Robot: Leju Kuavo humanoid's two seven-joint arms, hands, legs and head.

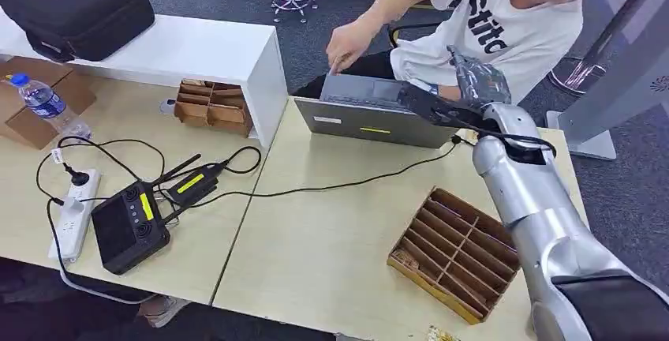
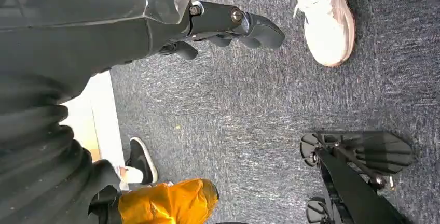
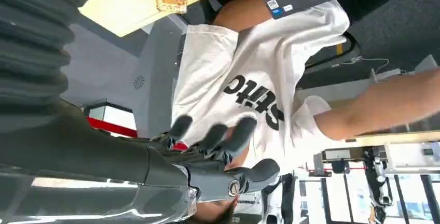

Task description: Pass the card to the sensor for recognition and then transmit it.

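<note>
My right hand (image 1: 461, 92) is stretched out over the far edge of the table, beside a grey laptop (image 1: 371, 116) and in front of a seated person in a white shirt (image 1: 505, 25). In the right wrist view my right hand (image 3: 218, 151) has its fingers (image 3: 228, 136) spread and nothing in them, facing the white shirt (image 3: 259, 63). I see a printed card on the table. The person's hand (image 1: 347, 41) touches the laptop. My left hand (image 2: 228, 24) hangs over the carpet and holds nothing. A black device with a yellow label (image 1: 130, 226) lies on the left table.
A cardboard divider tray (image 1: 457, 250) sits near my right arm. A second one (image 1: 209, 104) stands beside a white shelf (image 1: 197, 49) that carries a black case (image 1: 75, 5). A water bottle (image 1: 43, 100), a power strip (image 1: 75, 211) and cables lie at left.
</note>
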